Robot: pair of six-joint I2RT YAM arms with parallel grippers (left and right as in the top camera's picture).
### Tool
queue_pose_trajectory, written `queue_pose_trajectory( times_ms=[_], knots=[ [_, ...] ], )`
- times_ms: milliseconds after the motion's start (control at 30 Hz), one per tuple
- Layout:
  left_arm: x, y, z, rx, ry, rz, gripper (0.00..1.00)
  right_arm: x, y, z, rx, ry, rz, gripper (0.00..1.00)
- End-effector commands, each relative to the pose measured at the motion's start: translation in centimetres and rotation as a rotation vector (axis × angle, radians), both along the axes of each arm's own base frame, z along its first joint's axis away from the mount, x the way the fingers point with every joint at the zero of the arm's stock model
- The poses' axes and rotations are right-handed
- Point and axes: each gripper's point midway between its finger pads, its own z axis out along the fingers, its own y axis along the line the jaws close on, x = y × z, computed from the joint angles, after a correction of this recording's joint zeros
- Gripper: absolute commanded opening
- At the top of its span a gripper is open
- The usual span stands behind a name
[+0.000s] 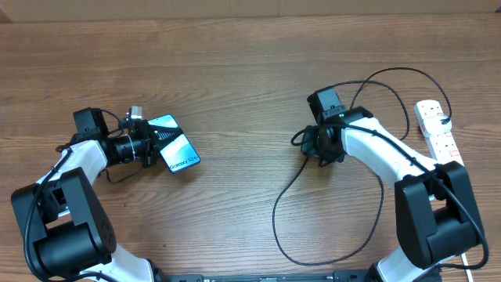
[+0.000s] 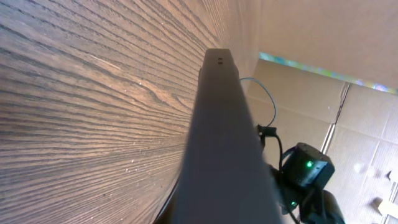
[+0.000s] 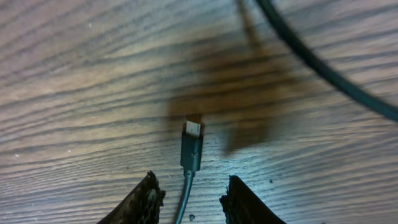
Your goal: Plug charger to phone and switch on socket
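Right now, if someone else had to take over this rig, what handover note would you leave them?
Left gripper: shut on the phone, at the left side of the table, screen showing from above.
Right gripper: open, fingers astride the charger just behind its connector tip, which lies on the wood; not clamped yet.
Socket: at the far right of the table; its switch state cannot be read.
Done: phone grasped.
Left to do: grip the connector, plug it into the phone, switch the socket on.
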Motion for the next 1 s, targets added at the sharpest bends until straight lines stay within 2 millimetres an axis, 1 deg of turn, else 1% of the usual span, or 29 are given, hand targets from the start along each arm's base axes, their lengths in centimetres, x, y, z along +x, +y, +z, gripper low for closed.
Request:
queue_pose_trajectory(
  times_ms=[0, 167, 300, 433, 567, 667, 967],
  knots=[
    [0.1, -0.2, 1.7, -0.028, -0.06, -0.016, 0.04, -0.3, -0.5, -1.0, -0.054, -0.015, 0.002, 0.33],
    [0.1, -0.2, 1.7, -0.028, -0.06, -0.015, 0.04, 0.1, -0.4, -1.5, -0.048, -0.049, 0.004, 0.33],
    [0.1, -0.2, 1.7, -0.028, -0.06, -0.015, 0.04, 0.0, -0.2, -1.5, -0.048, -0.048, 0.009, 0.26],
    [0.1, -0.2, 1.7, -0.028, -0.06, -0.015, 0.04, 0.0, 0.3, -1.5, -0.054, -0.057, 0.025, 0.25],
    [0.1, -0.2, 1.7, -0.028, -0.06, -0.016, 0.04, -0.2, -0.1, -1.7, -0.101, -0.066, -0.015, 0.24],
    [0.1, -0.2, 1.8, -0.029, -0.06, -0.016, 0.04, -0.4, -0.2, -2.0, -0.099, -0.065, -0.039, 0.24],
    [0.1, -0.2, 1.7, -0.028, -0.06, -0.016, 0.04, -0.8, -0.7, -3.5, -0.103, -0.091, -0.046, 0.24]
  ],
)
